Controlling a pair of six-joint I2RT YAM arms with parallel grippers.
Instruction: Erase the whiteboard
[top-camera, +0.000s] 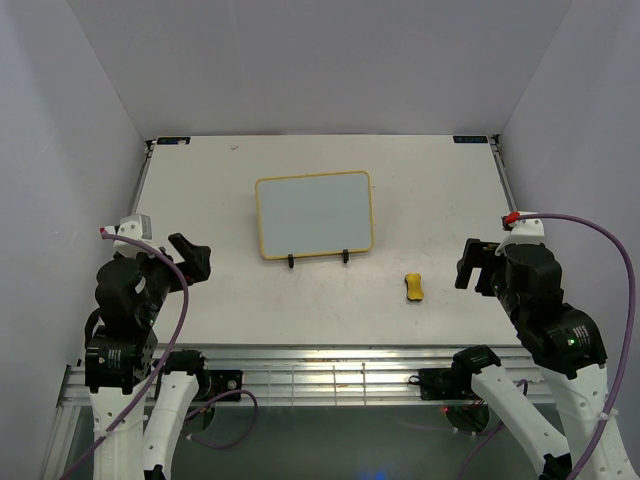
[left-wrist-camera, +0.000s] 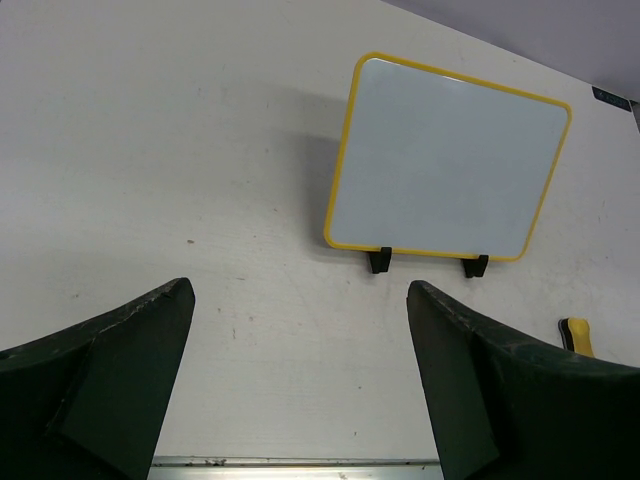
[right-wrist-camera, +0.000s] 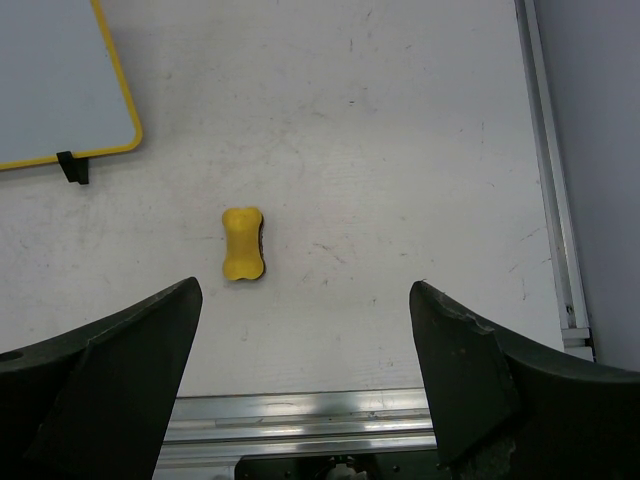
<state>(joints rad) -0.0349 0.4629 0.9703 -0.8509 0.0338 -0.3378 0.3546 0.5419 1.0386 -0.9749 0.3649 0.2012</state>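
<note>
The white table (top-camera: 200, 210) carries a whiteboard (top-camera: 314, 214) on a black stand (top-camera: 291, 262) at its middle. A yellow eraser (top-camera: 414, 287) lies nearer, to the right.

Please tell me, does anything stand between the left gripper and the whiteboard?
Nothing visible stands between the left gripper and the whiteboard. The yellow eraser lies off to the right, near the right gripper, outside that path.
</note>
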